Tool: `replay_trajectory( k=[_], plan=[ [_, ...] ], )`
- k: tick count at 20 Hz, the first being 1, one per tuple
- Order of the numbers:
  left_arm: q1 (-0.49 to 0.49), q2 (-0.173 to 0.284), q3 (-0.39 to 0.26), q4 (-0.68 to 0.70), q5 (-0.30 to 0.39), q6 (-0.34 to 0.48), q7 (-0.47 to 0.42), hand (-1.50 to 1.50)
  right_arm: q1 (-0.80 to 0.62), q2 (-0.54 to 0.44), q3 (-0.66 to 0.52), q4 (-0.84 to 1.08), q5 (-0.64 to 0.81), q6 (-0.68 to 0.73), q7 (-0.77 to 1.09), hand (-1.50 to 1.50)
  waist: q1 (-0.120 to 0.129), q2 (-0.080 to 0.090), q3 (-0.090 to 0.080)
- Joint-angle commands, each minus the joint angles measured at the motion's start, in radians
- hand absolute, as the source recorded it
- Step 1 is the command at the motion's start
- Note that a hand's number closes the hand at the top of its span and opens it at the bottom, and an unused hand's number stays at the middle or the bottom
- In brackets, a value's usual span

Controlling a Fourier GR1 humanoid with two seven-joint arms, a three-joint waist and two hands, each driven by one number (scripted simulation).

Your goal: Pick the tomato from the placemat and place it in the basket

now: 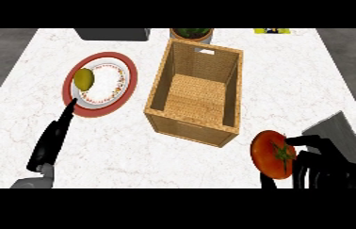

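Head view: the right hand [314,159], fingers curled, holds a glossy red tomato [272,154] near the rectangular woven wicker basket [235,89] on a marbled counter [125,143]. The left hand [52,141] extends straight-fingered toward a red-rimmed plate [115,84] bearing a yellow-green fruit [84,78]. No legible writing.

There is one view only, from the robot's head, looking steeply down on the white marbled counter [208,162]. It faces away from the robot: the far edge of the counter runs along the top, and the forearms enter from the lower edge. The wicker basket [197,122] sits about in the middle, and its inner floor and all four walls show, which confirms the high, downward angle. Left of the basket the view reaches the red-rimmed plate [129,63]; beyond the basket, a plant pot [192,34] is cut by the top edge. The camera stands near enough that the right hand [321,159], low and right of the basket, looks large.
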Motion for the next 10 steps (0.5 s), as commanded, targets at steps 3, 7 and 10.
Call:
replay_trajectory(
  k=[3,7,10],
  plan=[
    [-0.016,-0.006,-0.001,0.037,-0.005,0.0,-0.013,0.0,-0.358,0.201,0.123,-0.008,0.089,0.31,0.242,1.5,0.009,0.001,0.003],
    [0.05,0.006,0.003,0.001,0.001,-0.003,-0.07,0.0,-0.54,0.215,0.096,0.202,0.017,0.271,0.357,1.5,0.022,0.001,0.006],
    [0.005,-0.031,-0.036,-0.034,-0.02,0.003,0.02,0.0,-0.639,0.216,0.061,0.326,-0.029,0.234,0.39,1.5,0.022,0.003,0.007]
  ],
)
